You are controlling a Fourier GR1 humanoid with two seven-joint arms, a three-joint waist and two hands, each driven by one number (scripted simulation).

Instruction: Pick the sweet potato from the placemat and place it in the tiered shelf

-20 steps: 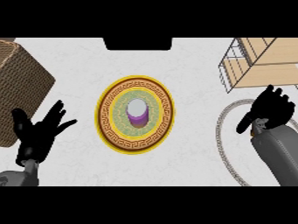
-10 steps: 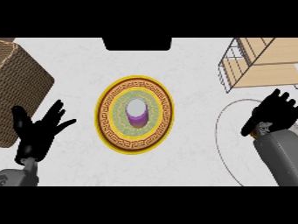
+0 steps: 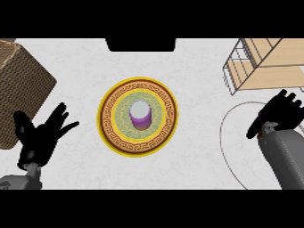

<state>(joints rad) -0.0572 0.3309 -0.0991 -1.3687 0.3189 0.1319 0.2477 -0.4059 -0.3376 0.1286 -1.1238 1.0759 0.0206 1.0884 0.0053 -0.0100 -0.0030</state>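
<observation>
Purple at its lower part and pale grey-white on top, a small object (image 3: 140, 115) sits at the middle of a round placemat (image 3: 139, 116) with a yellow rim, a brown key-pattern band and a mottled green centre. No hand touches it. The placemat lies flat on the pale marbled counter (image 3: 180, 62), roughly midway between the two hands.

To the right of the placemat, the right hand (image 3: 281, 113) hangs over a round pale placemat with a grey patterned rim, its black fingers relaxed and slightly bent, holding nothing; the grey forearm (image 3: 291, 159) runs down to the lower edge. Just beyond that hand, in the upper right corner, stands the tiered shelf (image 3: 273, 67) of light wood boards in a thin wire frame.

On the other side, the left hand (image 3: 41, 133) rests with fingers spread and straight, empty, near the lower left. Beside and above it sits a brown woven wicker basket (image 3: 13, 87), whose near corner lies just by the fingertips. A dark rectangular object (image 3: 141, 43) shows at the counter's far edge.
</observation>
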